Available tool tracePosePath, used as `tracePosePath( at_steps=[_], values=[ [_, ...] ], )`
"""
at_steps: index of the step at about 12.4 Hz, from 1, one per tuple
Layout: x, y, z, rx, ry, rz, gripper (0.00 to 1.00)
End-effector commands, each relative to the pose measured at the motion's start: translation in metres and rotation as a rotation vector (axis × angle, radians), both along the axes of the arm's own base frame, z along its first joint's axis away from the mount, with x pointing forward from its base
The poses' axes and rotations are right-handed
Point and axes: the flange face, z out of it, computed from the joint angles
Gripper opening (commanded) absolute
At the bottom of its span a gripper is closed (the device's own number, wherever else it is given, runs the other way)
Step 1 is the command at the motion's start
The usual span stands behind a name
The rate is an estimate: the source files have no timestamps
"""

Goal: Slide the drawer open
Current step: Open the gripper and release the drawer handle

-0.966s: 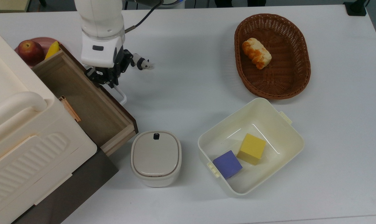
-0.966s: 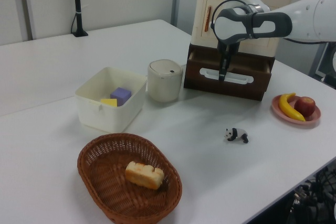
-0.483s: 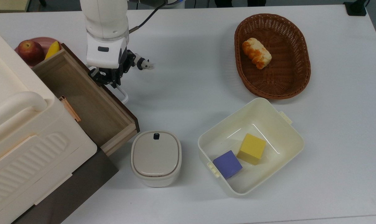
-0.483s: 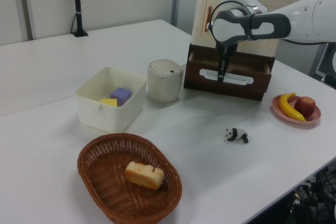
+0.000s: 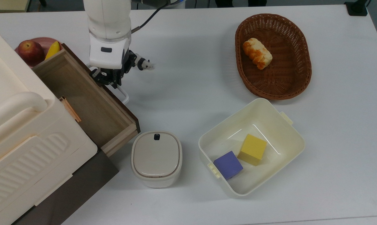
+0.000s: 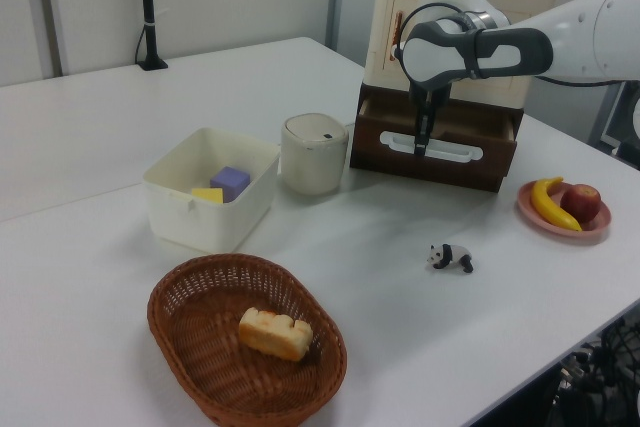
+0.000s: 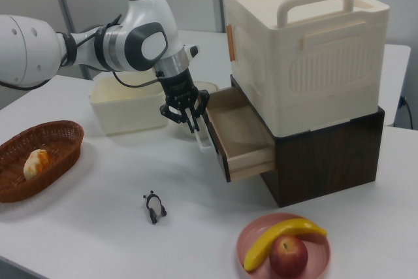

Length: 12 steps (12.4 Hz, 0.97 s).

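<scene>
Top view: drawer (image 5: 82,100) sits well out, claw (image 5: 108,82) closed on white handle (image 5: 123,95). Your risk: off-centre pull racks it, or claw slips off.

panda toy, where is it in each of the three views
Top view: the panda toy lies on the table near the top left, just to the top view's right of the gripper.
Left view: lower right of centre, on open table in front of the drawer.
Right view: low and left of centre, in front of the drawer.
Shared landmark: the pink plate holding a banana and an apple.
</scene>
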Motion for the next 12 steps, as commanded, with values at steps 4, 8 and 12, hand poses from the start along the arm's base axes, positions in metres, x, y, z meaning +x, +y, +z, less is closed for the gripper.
tracePosePath(
  at_steps=[4, 8, 12],
  values=[
    [-0.027, 0.044, -0.023, 0.023, 0.097, 0.035, 0.11],
    [-0.025, 0.041, -0.021, 0.022, 0.092, 0.035, 0.14],
    [-0.026, 0.035, -0.010, 0.023, 0.070, 0.011, 0.39]
  ],
)
